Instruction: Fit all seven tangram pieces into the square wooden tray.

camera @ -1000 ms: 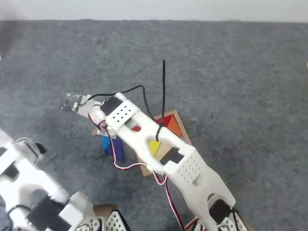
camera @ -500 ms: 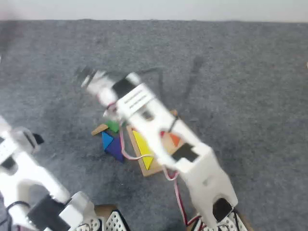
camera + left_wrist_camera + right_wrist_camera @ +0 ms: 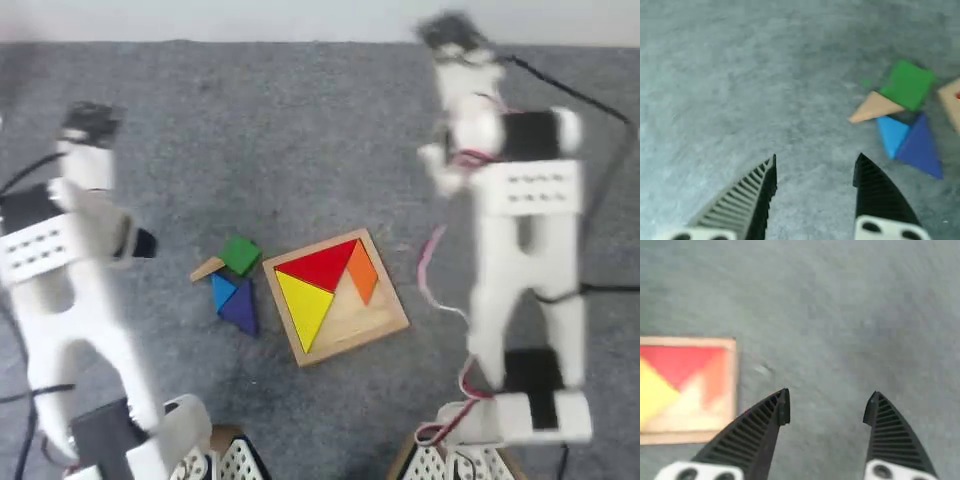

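Left gripper (image 3: 816, 159) hangs over bare grey carpet (image 3: 740, 75), jaws spread wide with nothing between them. Beyond it lie four loose pieces in a tight cluster just beside the tray (image 3: 952, 100): a green square (image 3: 906, 84) touching a tan triangle (image 3: 874, 107), then a light blue triangle (image 3: 892, 134) against a dark blue triangle (image 3: 920, 147).

Right gripper (image 3: 830, 394) is likewise wide open and empty, over carpet just off the tray's (image 3: 732, 385) edge. Inside the tray sit a red triangle (image 3: 685, 360), a yellow triangle (image 3: 655, 385) and an orange piece (image 3: 715, 375).

From above, the tray (image 3: 300, 357) lies between the two arms. Its red (image 3: 322, 265) and yellow (image 3: 303, 305) pieces lie along the back and left sides and the orange (image 3: 362, 270) one at the right, leaving bare wood in the rest.

Three of seven pieces look seated, so the step in hand is probably fetching a fourth. The left gripper seems better placed: it should descend over one loose piece, likely the green square (image 3: 240, 254), close on it, and carry it to the bare wood.
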